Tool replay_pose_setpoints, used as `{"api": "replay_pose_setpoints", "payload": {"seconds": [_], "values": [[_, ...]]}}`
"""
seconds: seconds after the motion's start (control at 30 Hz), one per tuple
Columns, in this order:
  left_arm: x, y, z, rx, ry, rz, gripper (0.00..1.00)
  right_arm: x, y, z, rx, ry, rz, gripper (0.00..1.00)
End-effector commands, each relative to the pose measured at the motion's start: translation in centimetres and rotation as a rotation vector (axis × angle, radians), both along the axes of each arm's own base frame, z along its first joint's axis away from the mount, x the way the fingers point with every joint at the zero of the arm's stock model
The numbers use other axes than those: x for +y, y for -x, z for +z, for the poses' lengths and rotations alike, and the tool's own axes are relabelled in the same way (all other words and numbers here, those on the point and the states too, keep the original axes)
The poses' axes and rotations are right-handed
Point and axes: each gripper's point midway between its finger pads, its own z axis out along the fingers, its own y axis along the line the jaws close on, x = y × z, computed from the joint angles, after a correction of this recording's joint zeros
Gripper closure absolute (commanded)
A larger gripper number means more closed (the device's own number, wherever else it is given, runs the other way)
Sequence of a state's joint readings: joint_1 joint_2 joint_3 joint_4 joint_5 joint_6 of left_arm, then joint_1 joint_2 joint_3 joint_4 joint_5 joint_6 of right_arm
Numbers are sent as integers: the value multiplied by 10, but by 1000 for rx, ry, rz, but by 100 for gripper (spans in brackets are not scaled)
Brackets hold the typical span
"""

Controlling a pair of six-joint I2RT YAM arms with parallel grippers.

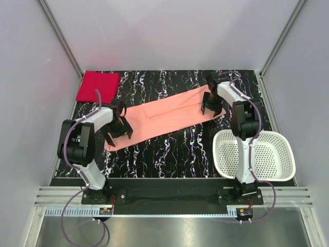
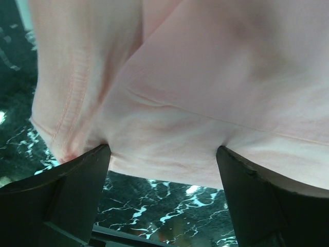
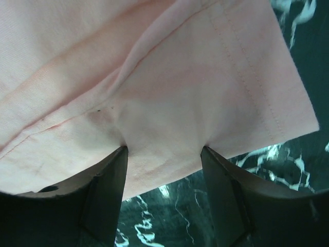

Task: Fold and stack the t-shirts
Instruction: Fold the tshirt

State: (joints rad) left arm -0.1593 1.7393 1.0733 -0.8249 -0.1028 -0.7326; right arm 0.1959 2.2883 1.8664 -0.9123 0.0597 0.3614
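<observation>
The salmon t-shirt (image 1: 164, 114) lies as a long narrow strip, running diagonally from near left to far right on the black marble table (image 1: 175, 149). My left gripper (image 1: 121, 129) is over its near-left end, and my right gripper (image 1: 211, 108) is over its far-right end. In the left wrist view the left gripper (image 2: 162, 149) is open, fingertips wide apart and touching the shirt's edge (image 2: 169, 118). In the right wrist view the right gripper (image 3: 164, 146) is open the same way, at the hemmed end (image 3: 205, 92). The red t-shirt (image 1: 97, 85) lies folded in a neat rectangle at the far left corner.
A white perforated basket (image 1: 255, 154) stands at the near right, beside the right arm's base. Grey walls close in the table at the left, right and back. Bare marble shows between the salmon strip and the near edge.
</observation>
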Motion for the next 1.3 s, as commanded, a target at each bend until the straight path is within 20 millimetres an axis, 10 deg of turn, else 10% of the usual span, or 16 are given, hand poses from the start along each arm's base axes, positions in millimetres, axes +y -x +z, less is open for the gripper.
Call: {"api": "replay_pose_setpoints", "payload": {"seconds": [0.0,0.2,0.47,0.73,1.27], "values": [[30,29,-1,56,-97,65,9,11,44,-1,107,-18,18,34],[55,38,34,-20,-194,105,7,36,86,20,128,-64,106,32],[58,5,136,-279,-274,114,1,56,67,85,-93,6,320,15],[-20,-34,115,-297,67,244,1,121,37,94,-175,-36,509,8],[-33,-75,86,-109,-81,306,1,164,16,71,-431,12,1029,11]]}}
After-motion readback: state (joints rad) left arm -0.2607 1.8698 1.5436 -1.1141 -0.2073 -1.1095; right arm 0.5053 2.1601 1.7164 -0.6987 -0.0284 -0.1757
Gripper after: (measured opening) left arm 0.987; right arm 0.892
